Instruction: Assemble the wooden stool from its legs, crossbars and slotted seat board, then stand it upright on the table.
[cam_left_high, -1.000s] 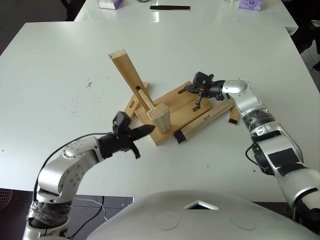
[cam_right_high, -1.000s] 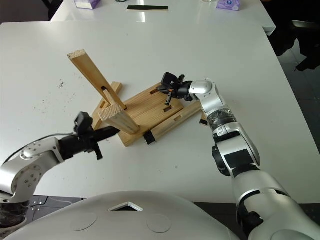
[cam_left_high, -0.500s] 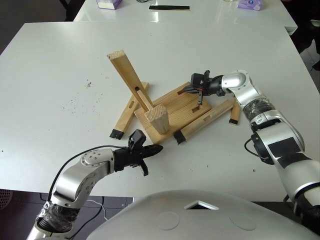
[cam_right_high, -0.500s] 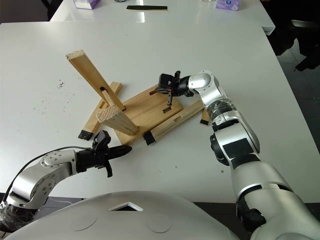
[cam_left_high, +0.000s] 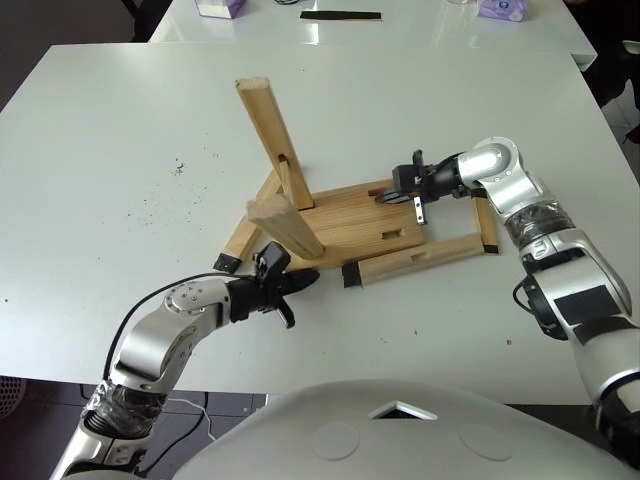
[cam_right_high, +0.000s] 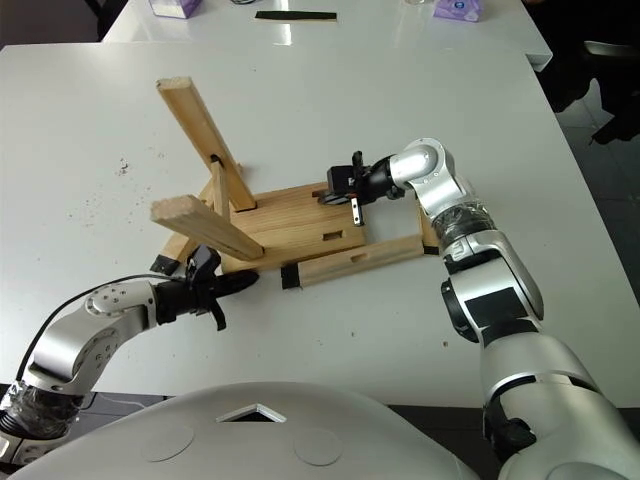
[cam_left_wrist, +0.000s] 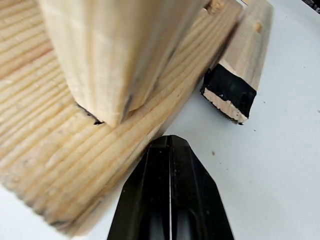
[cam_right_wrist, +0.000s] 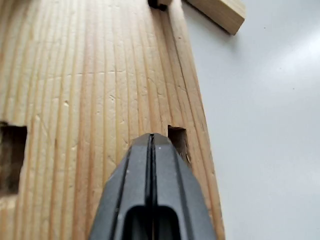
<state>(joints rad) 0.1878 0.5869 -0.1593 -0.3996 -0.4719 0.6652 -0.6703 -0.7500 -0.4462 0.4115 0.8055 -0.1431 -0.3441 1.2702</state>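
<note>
The slotted seat board lies flat mid-table. Two legs stand in it: a tall one leaning back, and a shorter-looking one tilted toward me. A loose leg with a black tip lies along the board's near edge. Further pieces lie at its left and right. My left gripper is shut, its tips at the board's near left corner, just below the tilted leg. My right gripper is shut, its tip resting on the board beside a small slot.
Dark specks are scattered on the white table to the left. A black strip and two small boxes lie on the far table. Open tabletop stretches left and behind the stool parts.
The board with its legs has turned from diagonal to nearly level across the table. My left gripper came up to its near left corner. The right gripper shifted right with the board's far edge.
</note>
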